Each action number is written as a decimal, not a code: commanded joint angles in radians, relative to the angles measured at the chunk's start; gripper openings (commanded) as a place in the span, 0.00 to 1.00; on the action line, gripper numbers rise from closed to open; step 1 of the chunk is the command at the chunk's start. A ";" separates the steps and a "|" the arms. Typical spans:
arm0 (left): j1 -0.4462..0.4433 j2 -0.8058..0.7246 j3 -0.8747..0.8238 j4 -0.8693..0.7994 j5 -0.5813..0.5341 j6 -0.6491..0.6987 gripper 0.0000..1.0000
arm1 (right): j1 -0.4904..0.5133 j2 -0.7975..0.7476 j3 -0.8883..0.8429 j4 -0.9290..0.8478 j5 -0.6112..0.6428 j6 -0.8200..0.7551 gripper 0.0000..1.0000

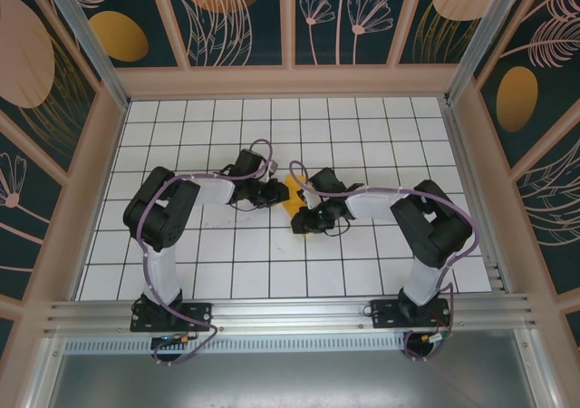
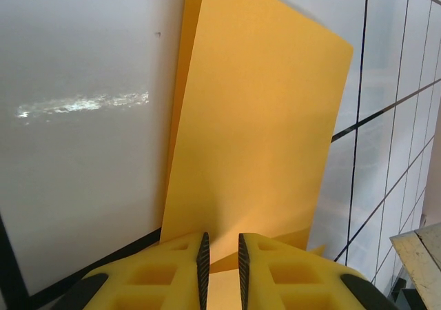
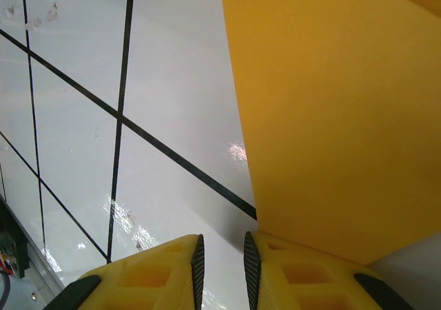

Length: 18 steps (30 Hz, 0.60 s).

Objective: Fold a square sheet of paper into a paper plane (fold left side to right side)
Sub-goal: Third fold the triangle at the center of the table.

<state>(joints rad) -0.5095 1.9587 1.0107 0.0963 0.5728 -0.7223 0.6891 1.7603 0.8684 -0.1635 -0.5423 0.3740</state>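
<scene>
Wrist view, left gripper [image 2: 221, 246]: jaws a thin slit apart, black pads facing each other. Orange-yellow paper shows in the slit and runs under both yellow fingers [image 2: 165, 275]. Pinched or only lying beneath, cannot tell. Ahead of the tips the sheet of paper [image 2: 262, 131] is doubled, with the top layer standing off a lower one along its left edge.

Left arm, top view: base at the near left, elbow raised and out to the left, forearm running right and low to a wrist near table centre.

Wrist view, right gripper [image 3: 222, 249]: jaws likewise narrowly ajar, white tile in the gap, nothing between them. One finger [image 3: 303, 275] sits at the paper's near edge, the other over bare tile.

Right arm, top view: base at the near right, elbow out to the right, forearm reaching left, wrist low, tips just beside the left arm's.

The paper lies mid-table on the white grid tabletop [image 1: 227, 263], between the two grippers and largely covered by them from above.
</scene>
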 commanded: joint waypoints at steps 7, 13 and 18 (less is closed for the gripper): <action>0.039 0.010 0.082 -0.278 -0.191 0.126 0.23 | 0.010 0.040 -0.019 -0.126 0.036 0.011 0.27; 0.095 0.002 0.127 -0.301 -0.185 0.161 0.23 | 0.007 0.039 -0.019 -0.125 0.035 0.008 0.27; 0.097 -0.096 0.141 -0.308 -0.167 0.170 0.24 | 0.006 0.041 -0.017 -0.119 0.032 0.007 0.26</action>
<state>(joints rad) -0.4072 1.9362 1.1328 -0.1673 0.4183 -0.5850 0.6891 1.7607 0.8688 -0.1654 -0.5411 0.3763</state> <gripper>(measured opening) 0.238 0.265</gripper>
